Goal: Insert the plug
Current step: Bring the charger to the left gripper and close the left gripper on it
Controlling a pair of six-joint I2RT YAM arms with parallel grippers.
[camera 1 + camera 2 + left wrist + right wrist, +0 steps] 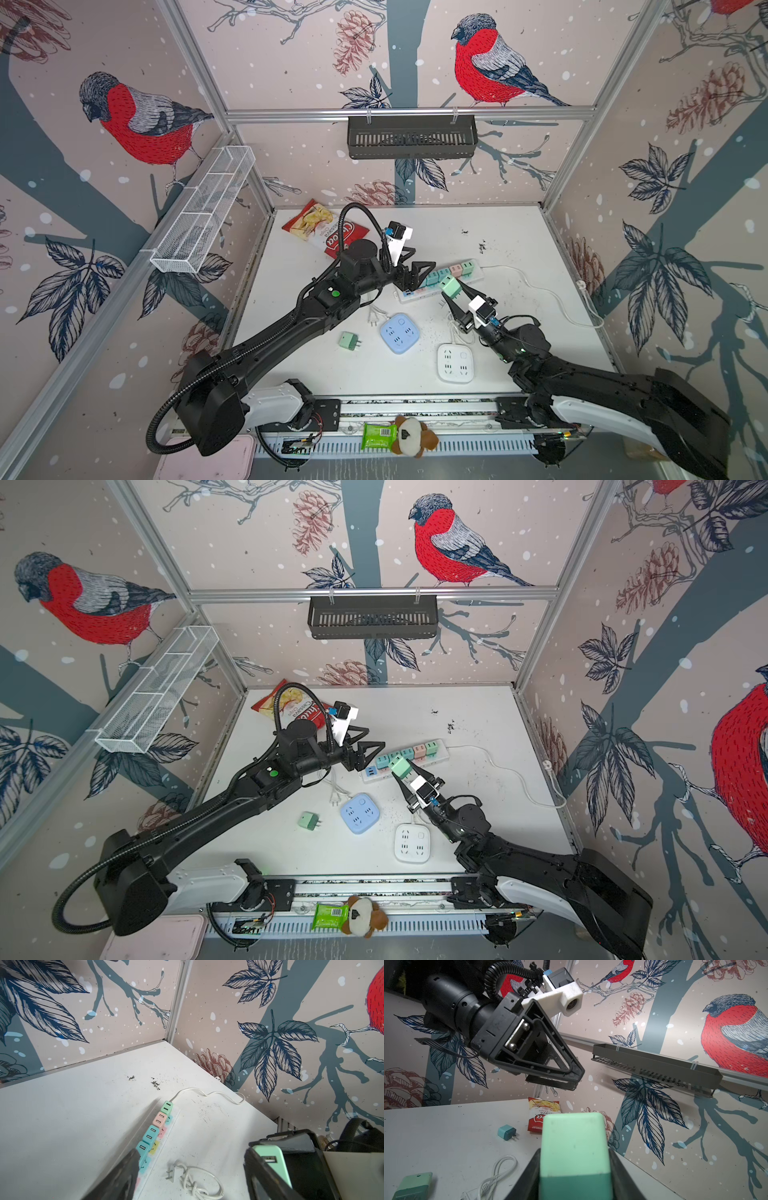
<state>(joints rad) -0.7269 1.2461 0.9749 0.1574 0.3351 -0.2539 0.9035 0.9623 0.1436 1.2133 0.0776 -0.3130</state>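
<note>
Risk: mint-green charger plug (449, 283) pinched in right gripper (453, 289), mid-frame beside power strip (411, 294); left gripper (422, 275) wide, empty, alongside; prongs hidden; could have missed slot, shoved unpinned strip.

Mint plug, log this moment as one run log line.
right fingers: shut on mint plug | mint plug: lifted near power strip, not yet inserted | left fingers: open, empty

You've got a cassava chips bag (322, 228) just left of frame centre, and a plush toy (413, 436) touching a green wipes pack (377, 435) at bottom centre.
</note>
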